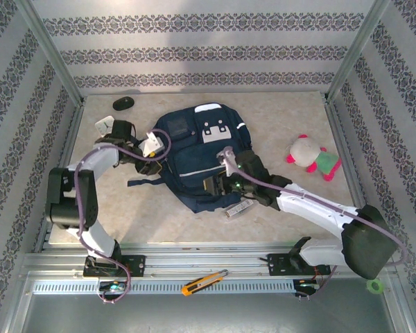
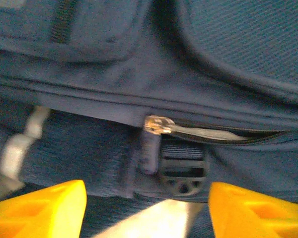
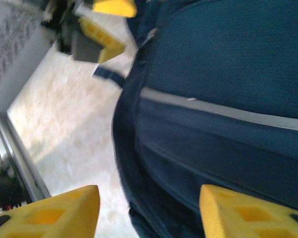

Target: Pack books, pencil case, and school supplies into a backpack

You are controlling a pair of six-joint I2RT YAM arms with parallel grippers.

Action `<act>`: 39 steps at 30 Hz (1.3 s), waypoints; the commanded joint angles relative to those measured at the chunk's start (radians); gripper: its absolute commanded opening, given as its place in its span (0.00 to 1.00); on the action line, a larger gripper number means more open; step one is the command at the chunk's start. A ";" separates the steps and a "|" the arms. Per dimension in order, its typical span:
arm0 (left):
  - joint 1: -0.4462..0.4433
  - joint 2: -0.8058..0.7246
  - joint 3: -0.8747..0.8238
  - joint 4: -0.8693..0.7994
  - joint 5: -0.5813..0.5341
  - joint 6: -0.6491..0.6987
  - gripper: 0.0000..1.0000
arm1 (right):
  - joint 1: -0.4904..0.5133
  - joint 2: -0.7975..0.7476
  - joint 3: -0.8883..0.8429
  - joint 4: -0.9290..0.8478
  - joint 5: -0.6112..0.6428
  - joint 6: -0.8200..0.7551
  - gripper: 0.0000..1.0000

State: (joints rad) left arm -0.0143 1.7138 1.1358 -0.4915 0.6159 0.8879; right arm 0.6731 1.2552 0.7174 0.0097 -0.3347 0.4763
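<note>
The navy-blue backpack (image 1: pixel 201 156) lies flat in the middle of the table, white-grey patches on top. My left gripper (image 1: pixel 154 143) is at its left edge, open. Its yellow fingertips (image 2: pixel 44 208) frame a metal zipper pull (image 2: pixel 159 125) and a black strap buckle (image 2: pixel 183 171). My right gripper (image 1: pixel 215 186) hovers open over the backpack's near right part (image 3: pixel 218 99), with nothing between its fingertips (image 3: pixel 248 213). The slim silver-white bar (image 1: pixel 237 209) lies on the table just in front of the backpack. The brown book is hidden or out of view.
A black mouse (image 1: pixel 123 103) sits at the back left, a small white clock (image 1: pixel 104 125) beside the left arm. The pink-green plush toy (image 1: pixel 312 158) lies at the right. A yellow-orange cutter (image 1: pixel 203 282) rests on the front rail. Patterned walls enclose the table.
</note>
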 commanded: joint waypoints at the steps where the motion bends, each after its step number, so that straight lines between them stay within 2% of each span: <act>1: 0.008 0.111 0.150 -0.227 0.045 0.157 0.71 | -0.098 -0.043 -0.057 0.004 -0.057 0.235 0.51; 5: 0.004 0.215 0.287 -0.375 0.085 0.294 0.72 | -0.129 -0.051 -0.114 0.014 -0.089 0.253 0.50; 11: -0.023 0.353 0.445 -0.526 0.049 0.322 0.71 | -0.138 0.002 -0.141 0.042 -0.084 0.291 0.49; 15: -0.051 0.382 0.453 -0.543 0.035 0.332 0.71 | -0.139 0.015 -0.141 0.055 -0.076 0.292 0.49; 18: -0.071 0.386 0.445 -0.561 0.043 0.329 0.63 | -0.139 0.015 -0.140 0.060 -0.075 0.287 0.49; 28: -0.075 0.255 0.320 -0.519 0.114 0.295 0.50 | -0.146 0.041 -0.140 0.076 -0.069 0.293 0.47; 32: -0.086 0.226 0.298 -0.497 0.141 0.271 0.51 | -0.147 0.075 -0.141 0.107 -0.072 0.314 0.47; 39: -0.115 0.224 0.255 -0.449 0.060 0.256 0.53 | -0.147 0.091 -0.139 0.134 -0.082 0.324 0.47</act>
State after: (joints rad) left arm -0.1162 1.9549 1.4151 -0.9478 0.6971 1.1511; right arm 0.5385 1.3365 0.5838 0.1085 -0.4088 0.7876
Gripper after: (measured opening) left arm 0.531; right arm 0.469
